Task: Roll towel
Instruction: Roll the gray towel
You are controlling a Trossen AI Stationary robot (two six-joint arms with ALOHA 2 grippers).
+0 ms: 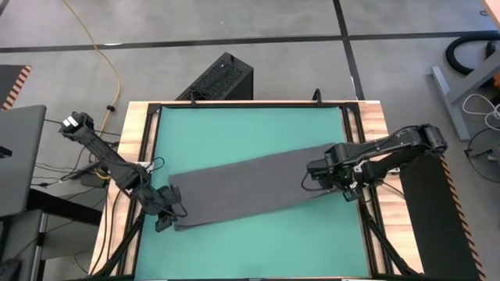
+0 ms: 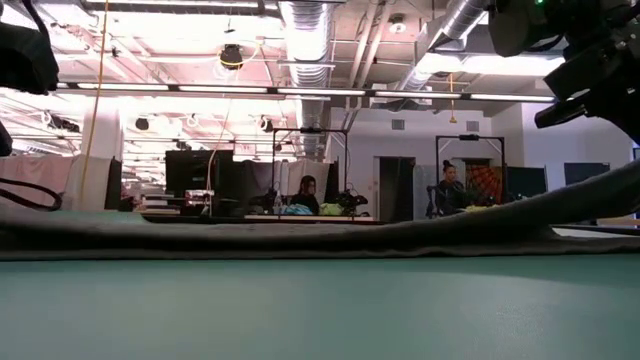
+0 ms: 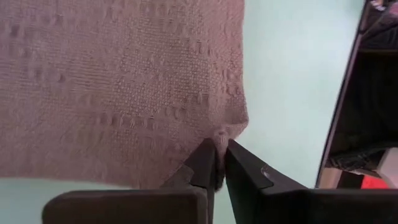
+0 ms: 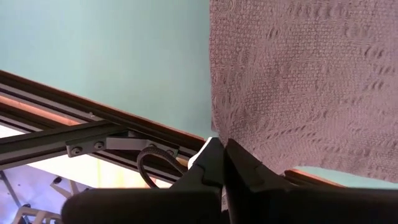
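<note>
Green mat [image 1: 250, 129] carries the towel [image 1: 250, 187] spread flat, running diagonally across it. Left gripper [image 3: 219, 163] pinches one towel corner; right gripper [image 4: 222, 160] pinches the opposite end's corner, both narrow.

Both arms are matte black and built of boxy, jointed links. The left arm [image 1: 105, 152] carries a small white patch on the link at its far end, and thin black cables loop beside its wrist. The right arm [image 1: 391, 152] is bulkier at the elbow. Each end effector, left [image 3: 217, 163] and right [image 4: 222, 163], has two flat dark fingers with chamfered, wedge-shaped tips and smooth faces.
</note>
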